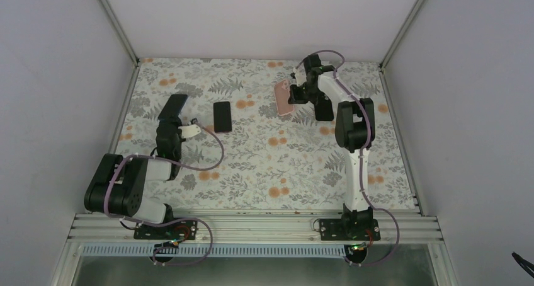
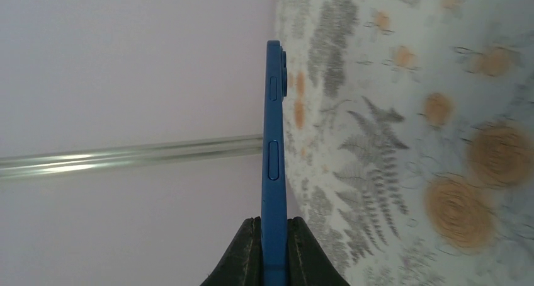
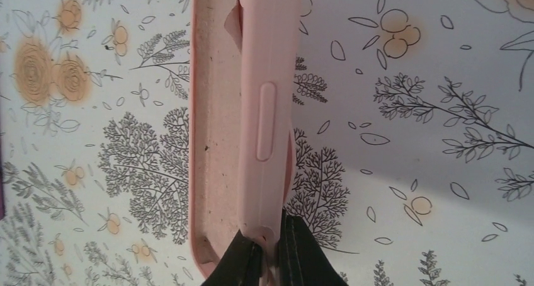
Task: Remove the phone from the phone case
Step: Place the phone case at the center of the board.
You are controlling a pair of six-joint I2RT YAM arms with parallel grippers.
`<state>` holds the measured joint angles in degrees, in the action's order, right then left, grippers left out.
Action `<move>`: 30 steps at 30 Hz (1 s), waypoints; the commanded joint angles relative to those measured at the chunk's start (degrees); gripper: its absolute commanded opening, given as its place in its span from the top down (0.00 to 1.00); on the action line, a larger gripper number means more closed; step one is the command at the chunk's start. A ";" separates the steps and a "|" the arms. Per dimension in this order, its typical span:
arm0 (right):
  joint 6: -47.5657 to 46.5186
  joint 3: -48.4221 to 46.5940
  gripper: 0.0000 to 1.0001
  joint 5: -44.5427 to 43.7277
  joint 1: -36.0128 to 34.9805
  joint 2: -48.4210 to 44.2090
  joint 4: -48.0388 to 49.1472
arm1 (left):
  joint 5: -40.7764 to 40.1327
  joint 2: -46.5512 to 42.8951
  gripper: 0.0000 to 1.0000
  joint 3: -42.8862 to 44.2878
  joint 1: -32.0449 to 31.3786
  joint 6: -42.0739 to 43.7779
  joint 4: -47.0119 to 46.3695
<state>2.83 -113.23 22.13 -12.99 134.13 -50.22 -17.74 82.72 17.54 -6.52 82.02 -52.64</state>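
Floral counter (image 1: 264, 160) spreads below you. Your left hand (image 1: 169, 123) pinches the bare blue phone (image 2: 274, 141) nearly flat at ten o'clock. Your right hand (image 1: 296, 96) clamps one wall of the empty pink case (image 3: 252, 109) at one o'clock, well apart, so the two look fully separated.

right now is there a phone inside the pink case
No, the pink case in the right gripper shows its bare lining, and the blue phone is apart from it, pinched in the left gripper.
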 commanded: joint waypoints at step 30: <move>-13.10 1.44 0.61 -17.31 0.49 1.69 -15.03 | 7.42 -0.14 0.30 8.52 -3.04 -6.03 49.17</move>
<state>-6.20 -113.80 11.18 -12.67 136.00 -60.95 -13.82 83.57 23.38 -8.58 79.79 -19.11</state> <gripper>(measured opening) 0.343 0.608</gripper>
